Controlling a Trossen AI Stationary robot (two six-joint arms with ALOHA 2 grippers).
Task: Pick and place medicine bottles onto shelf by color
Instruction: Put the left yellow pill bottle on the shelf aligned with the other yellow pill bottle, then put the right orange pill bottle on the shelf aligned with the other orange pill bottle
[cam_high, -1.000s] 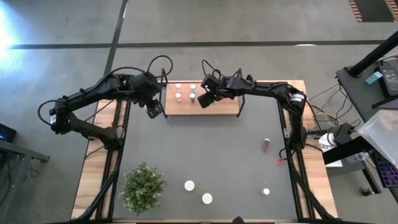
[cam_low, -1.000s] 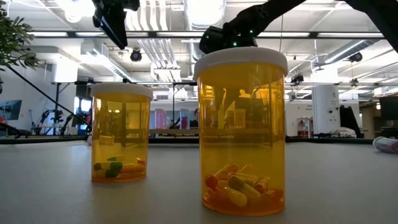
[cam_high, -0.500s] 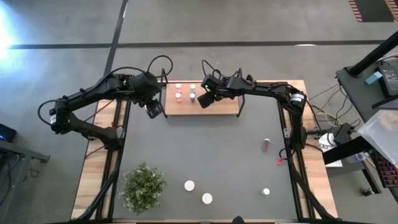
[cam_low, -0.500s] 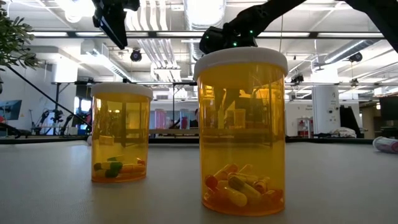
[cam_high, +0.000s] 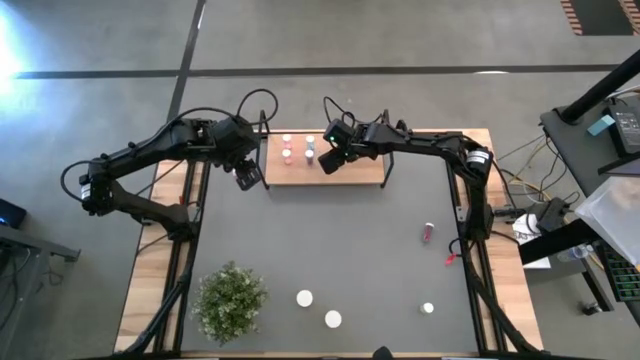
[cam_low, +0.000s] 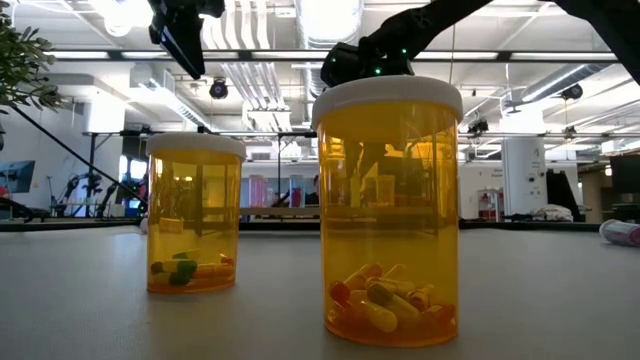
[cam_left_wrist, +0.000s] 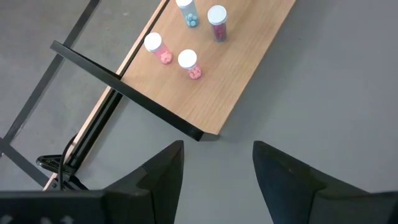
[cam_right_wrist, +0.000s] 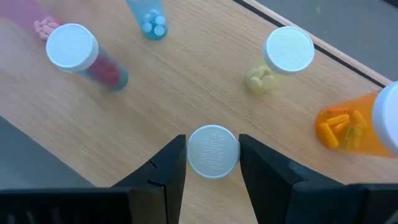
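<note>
The shelf (cam_high: 350, 168) is a light wooden board with black wire ends at the table's far side. Several white-capped bottles (cam_high: 298, 147) stand on its left half. My right gripper (cam_right_wrist: 212, 163) is over the board, shut on a white-capped bottle (cam_right_wrist: 213, 151) whose body is hidden under its cap. My left gripper (cam_left_wrist: 217, 168) is open and empty above the mat by the shelf's left end (cam_left_wrist: 186, 127). A pink bottle (cam_high: 428, 232) lies on its side at the table's right. Two orange bottles (cam_low: 388, 210) (cam_low: 195, 215) stand near the front edge. My right gripper pinches the bottle's white cap (cam_right_wrist: 213, 151) between its two fingers (cam_right_wrist: 171, 163), one on each side. The fingers come from above, pointing down. The bottle stands upright over the board; whether its base rests on the wood I cannot tell.
Beside the held bottle stand a pale yellow bottle (cam_right_wrist: 288, 50), an orange one (cam_right_wrist: 357, 121) and a red-filled one (cam_right_wrist: 73, 46). A green potted plant (cam_high: 231, 298) stands at the front left. Another small white-capped bottle (cam_high: 427, 308) stands at the front right.
</note>
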